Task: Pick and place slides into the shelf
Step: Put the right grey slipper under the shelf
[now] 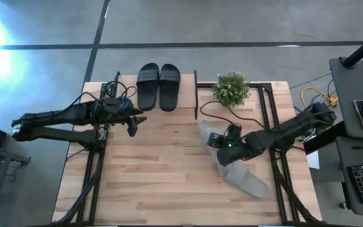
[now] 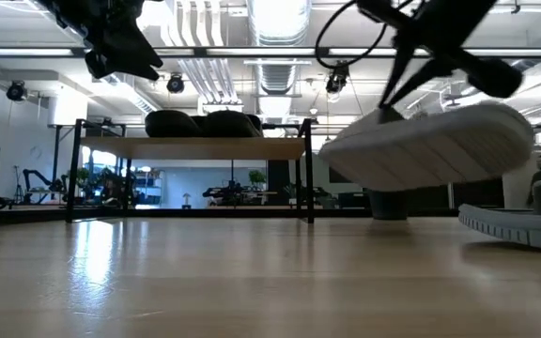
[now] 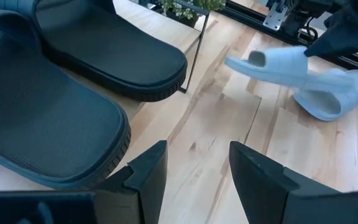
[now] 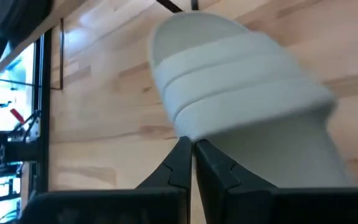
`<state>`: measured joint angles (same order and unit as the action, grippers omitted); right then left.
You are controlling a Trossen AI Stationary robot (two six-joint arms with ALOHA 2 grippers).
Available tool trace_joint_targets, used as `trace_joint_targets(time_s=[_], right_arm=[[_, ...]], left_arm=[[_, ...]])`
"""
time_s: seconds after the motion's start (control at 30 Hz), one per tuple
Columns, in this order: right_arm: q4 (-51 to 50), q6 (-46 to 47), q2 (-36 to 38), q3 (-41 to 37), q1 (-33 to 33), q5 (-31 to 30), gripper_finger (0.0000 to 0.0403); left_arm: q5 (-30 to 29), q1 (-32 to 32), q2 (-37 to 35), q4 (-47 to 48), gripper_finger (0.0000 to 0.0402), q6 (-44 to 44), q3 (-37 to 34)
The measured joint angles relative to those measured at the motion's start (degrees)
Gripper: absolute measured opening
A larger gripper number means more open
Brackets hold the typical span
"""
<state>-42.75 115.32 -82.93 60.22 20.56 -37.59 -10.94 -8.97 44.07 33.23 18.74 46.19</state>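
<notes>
— What lies on the wooden table (image 1: 169, 183)?

— The shelf (image 1: 188, 74) at its far edge, with the black slides (image 1: 159, 85) side by side on top. The left gripper (image 1: 133, 123) hovers just beside it, jaws apart, empty.

— And right of the shelf?

— The right gripper (image 1: 214, 140) pinches one grey slide (image 2: 430, 145) clear of the table; the other grey slide (image 1: 246, 180) lies nearby.

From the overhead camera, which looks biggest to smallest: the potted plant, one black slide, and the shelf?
1. shelf
2. black slide
3. potted plant
The two black slides look alike in size.
</notes>
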Motion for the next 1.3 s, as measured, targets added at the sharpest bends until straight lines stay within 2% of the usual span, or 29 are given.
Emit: trace_joint_targets(time_s=[0.27, 0.47, 0.7, 0.9, 1.1, 1.3], right_arm=[[17.12, -14.04, -10.82, 3.73, -7.91, 8.69, 0.0008], [25.71, -27.20, -20.25, 11.57, -14.57, 15.62, 0.0008], [25.16, -35.50, -29.33, 21.59, -19.17, 18.93, 0.0018], [24.59, -39.96, -34.17, 27.64, -18.98, 25.58, 0.0069], [18.16, -42.34, -32.88, 28.81, -18.79, 27.10, 0.0147], [5.72, -46.89, -24.85, 29.29, -16.80, 27.10, 0.0199]], left_arm=[[0.05, 0.09, -0.79, 0.41, 0.0159, -1.21, 0.01], [4.63, 1.27, -4.17, 0.44, 0.0159, -6.05, 1.58], [4.55, 1.27, -8.36, 1.59, 0.0159, -5.43, 1.27], [4.50, 1.25, -10.16, 6.92, 0.0159, -2.54, 1.24], [1.89, 1.22, -11.65, 8.00, 0.0159, -1.11, 1.14], [1.90, 1.22, -12.03, 8.16, 0.0159, -1.04, 1.11]])
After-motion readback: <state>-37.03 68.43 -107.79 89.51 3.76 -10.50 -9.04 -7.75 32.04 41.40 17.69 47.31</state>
